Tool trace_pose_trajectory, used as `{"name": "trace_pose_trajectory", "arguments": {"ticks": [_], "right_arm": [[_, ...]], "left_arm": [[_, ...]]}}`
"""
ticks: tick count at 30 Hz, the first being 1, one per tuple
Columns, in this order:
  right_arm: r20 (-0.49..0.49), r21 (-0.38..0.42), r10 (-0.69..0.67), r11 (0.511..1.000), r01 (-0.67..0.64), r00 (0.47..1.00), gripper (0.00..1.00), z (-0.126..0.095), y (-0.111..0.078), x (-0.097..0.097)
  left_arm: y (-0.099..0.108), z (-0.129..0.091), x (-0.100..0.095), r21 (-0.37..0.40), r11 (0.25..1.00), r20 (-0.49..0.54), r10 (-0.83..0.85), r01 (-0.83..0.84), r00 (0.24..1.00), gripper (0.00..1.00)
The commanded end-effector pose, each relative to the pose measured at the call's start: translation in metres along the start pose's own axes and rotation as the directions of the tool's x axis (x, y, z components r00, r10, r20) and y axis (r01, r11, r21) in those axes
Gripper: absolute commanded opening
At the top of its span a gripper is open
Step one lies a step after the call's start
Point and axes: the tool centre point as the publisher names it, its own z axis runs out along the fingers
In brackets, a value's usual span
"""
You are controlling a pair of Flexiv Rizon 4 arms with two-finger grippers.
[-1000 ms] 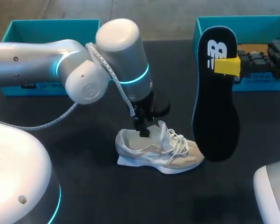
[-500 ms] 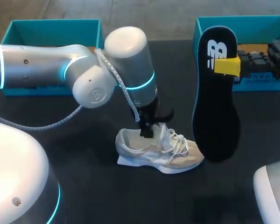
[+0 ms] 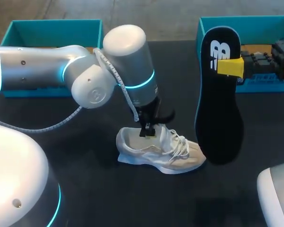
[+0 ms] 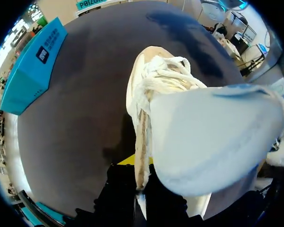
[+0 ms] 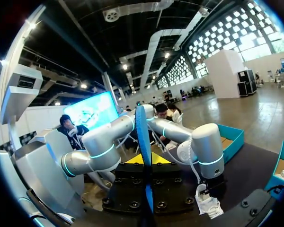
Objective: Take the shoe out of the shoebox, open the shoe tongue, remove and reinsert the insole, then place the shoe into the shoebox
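Observation:
The beige laced shoe (image 3: 156, 153) lies on its sole on the dark table, toe to the right. My left gripper (image 3: 148, 130) comes down at its opening beside the tongue and is shut on the shoe's upper edge. In the left wrist view that thin edge of the shoe (image 4: 161, 80) runs between the two dark fingers of the left gripper (image 4: 141, 182), with the laces ahead. My right gripper (image 3: 229, 66) is shut on the black insole (image 3: 220, 118), held upright above the table right of the shoe. The right wrist view shows the insole (image 5: 143, 137) edge-on in the right gripper (image 5: 146, 165).
A teal shoebox (image 3: 52, 33) stands at the back left, and another teal box (image 3: 255, 23) at the back right behind the insole. My left arm's big elbow (image 3: 125, 56) hangs over the table's middle. Bare dark table lies in front of the shoe.
My left gripper has closed on the shoe's upper edge at the opening. The shoe has shifted slightly to the left. The right arm and the insole have not moved.

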Motion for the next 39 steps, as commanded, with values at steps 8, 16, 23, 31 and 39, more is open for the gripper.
{"name": "trace_pose_trajectory", "arguments": {"ticks": [8,16,23,31,39], "right_arm": [[-0.002,0.009,0.003,1.000,-0.003,1.000,0.00,0.002,0.005,-0.002],[-0.002,0.009,0.003,1.000,-0.003,1.000,0.00,0.002,0.005,-0.002],[-0.002,0.009,0.003,1.000,-0.003,1.000,0.00,0.002,0.005,-0.002],[-0.002,0.009,0.003,1.000,-0.003,1.000,0.00,0.002,0.005,-0.002],[-0.002,0.009,0.003,1.000,-0.003,1.000,0.00,0.002,0.005,-0.002]], "left_arm": [[0.006,-0.042,0.007,-0.032,0.969,-0.018,0.244,-0.244,0.970,0.00],[0.016,-0.062,0.012,-0.044,0.843,-0.082,0.532,-0.536,0.843,0.00],[0.031,-0.080,0.018,-0.013,0.606,-0.111,0.790,-0.795,0.604,0.00],[0.046,-0.084,0.032,0.000,0.280,-0.098,0.955,-0.960,0.278,0.00],[0.044,-0.086,0.042,0.057,0.151,-0.086,0.986,-0.987,0.145,0.00]]}}
